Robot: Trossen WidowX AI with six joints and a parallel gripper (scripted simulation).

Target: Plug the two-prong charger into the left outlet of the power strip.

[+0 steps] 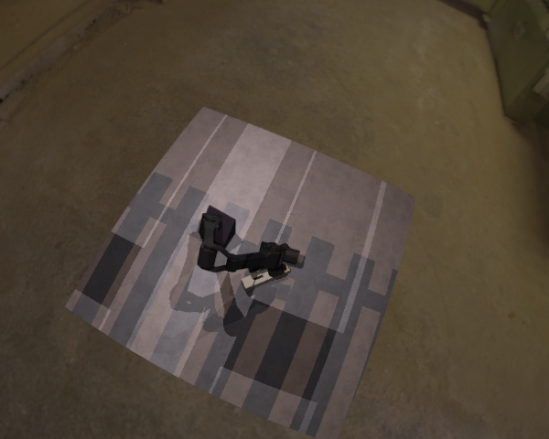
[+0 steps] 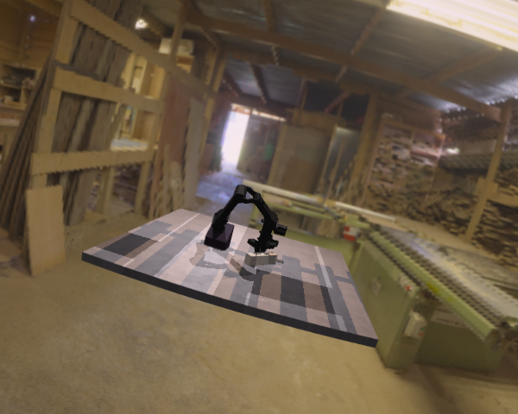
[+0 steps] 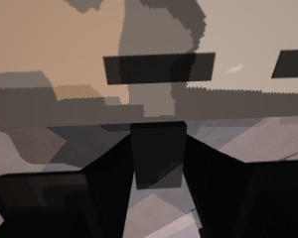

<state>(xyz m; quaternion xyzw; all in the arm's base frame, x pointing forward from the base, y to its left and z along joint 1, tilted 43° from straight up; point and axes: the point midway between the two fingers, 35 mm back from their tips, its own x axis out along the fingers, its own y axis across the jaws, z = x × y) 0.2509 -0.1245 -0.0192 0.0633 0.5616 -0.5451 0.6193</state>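
The pale power strip lies on the table. The wrist view shows two dark rectangular outlet areas on it, one near the upper middle and one cut off at the right edge. My gripper points down at the strip and is shut on the black charger. The charger's far end meets the strip's near edge in the wrist view. Its prongs are hidden there, and I cannot tell whether it touches the strip. In the top and exterior views the gripper hides the charger.
The arm's dark base stands on the patterned table, to the left of the strip in the top and exterior views. Shadows of the arm fall across the table and strip. A green machine stands beyond the table.
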